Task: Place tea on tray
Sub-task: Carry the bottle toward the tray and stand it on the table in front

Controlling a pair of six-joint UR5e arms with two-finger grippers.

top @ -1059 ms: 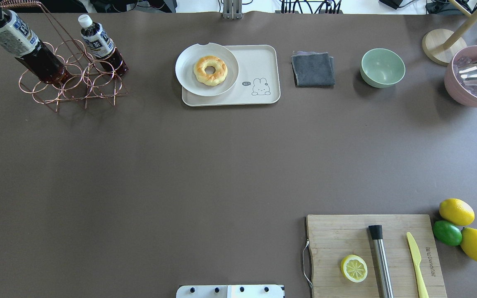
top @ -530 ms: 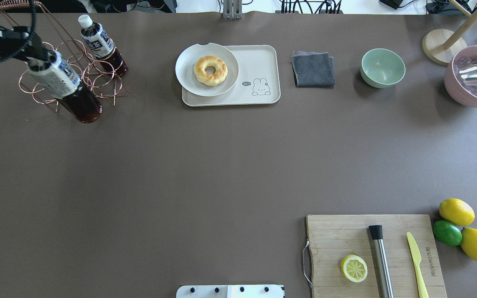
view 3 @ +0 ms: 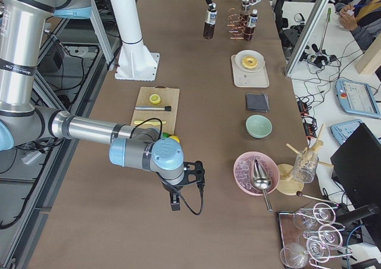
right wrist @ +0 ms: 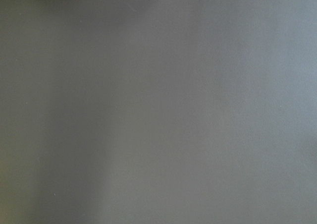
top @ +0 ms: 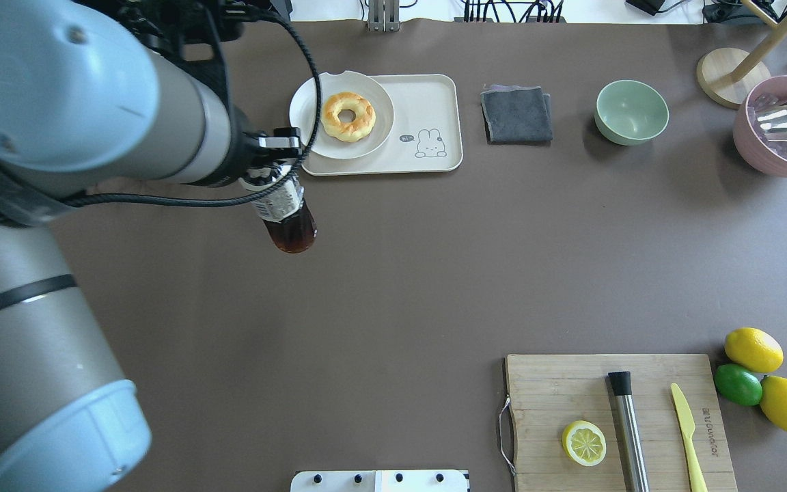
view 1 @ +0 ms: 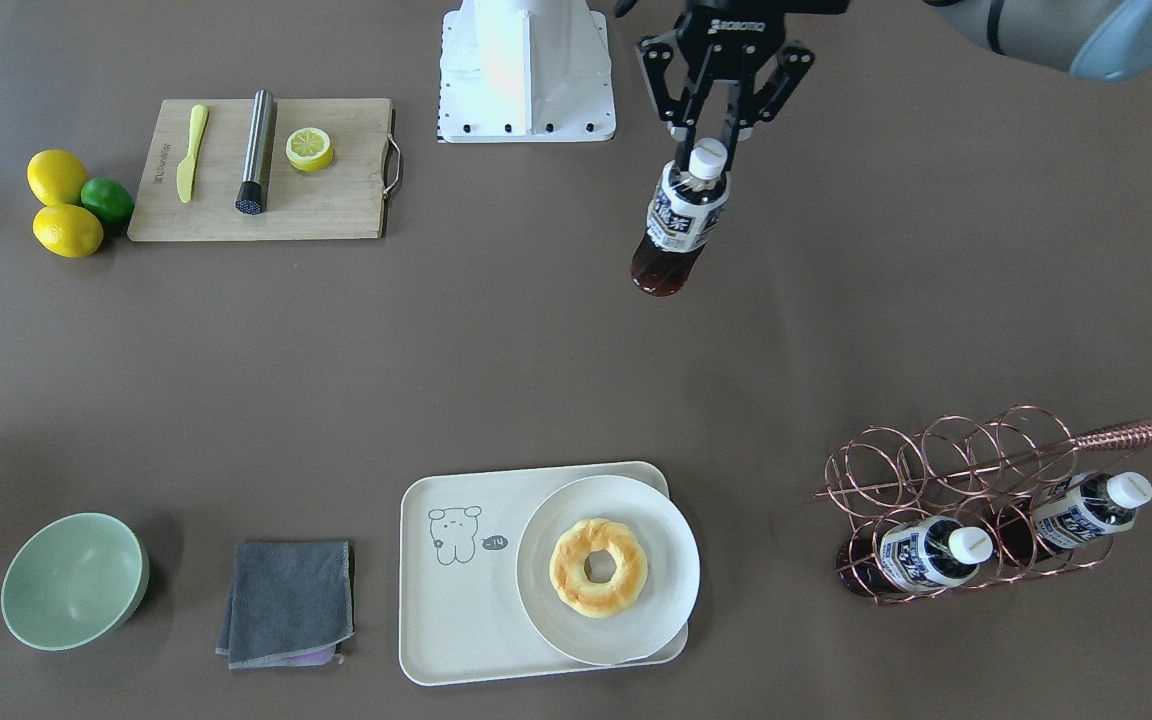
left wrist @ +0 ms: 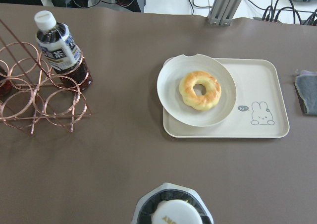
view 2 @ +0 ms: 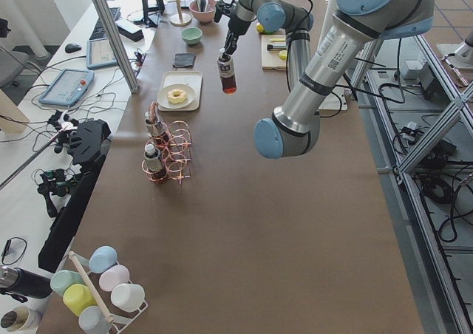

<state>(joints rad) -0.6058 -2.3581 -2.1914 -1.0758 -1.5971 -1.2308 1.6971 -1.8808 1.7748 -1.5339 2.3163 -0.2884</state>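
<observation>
My left gripper (view 1: 706, 152) is shut on the white cap and neck of a tea bottle (view 1: 680, 228), which hangs upright well above the table. In the overhead view the bottle (top: 285, 217) is just in front of the near left corner of the cream tray (top: 427, 102). The tray (view 1: 456, 610) carries a rabbit drawing and a round white plate (view 1: 666, 560) with a doughnut (view 1: 598, 567). The left wrist view shows the tray (left wrist: 252, 87) ahead and the held cap (left wrist: 173, 213) at the bottom. My right gripper (view 3: 177, 200) shows only in the exterior right view; I cannot tell its state.
A copper wire rack (view 1: 976, 450) holds two more tea bottles (view 1: 931, 555) (view 1: 1086, 510). A grey cloth (view 1: 286, 600) and green bowl (view 1: 71, 580) lie beside the tray. The cutting board (view 1: 336, 205) carries a lemon half, muddler and knife; lemons and a lime (view 1: 106, 198) lie beside it.
My left arm has carried the bottle from the rack at the far left rightwards and toward the robot, to in front of the tray's left end. The arm now covers the rack in the overhead view.
</observation>
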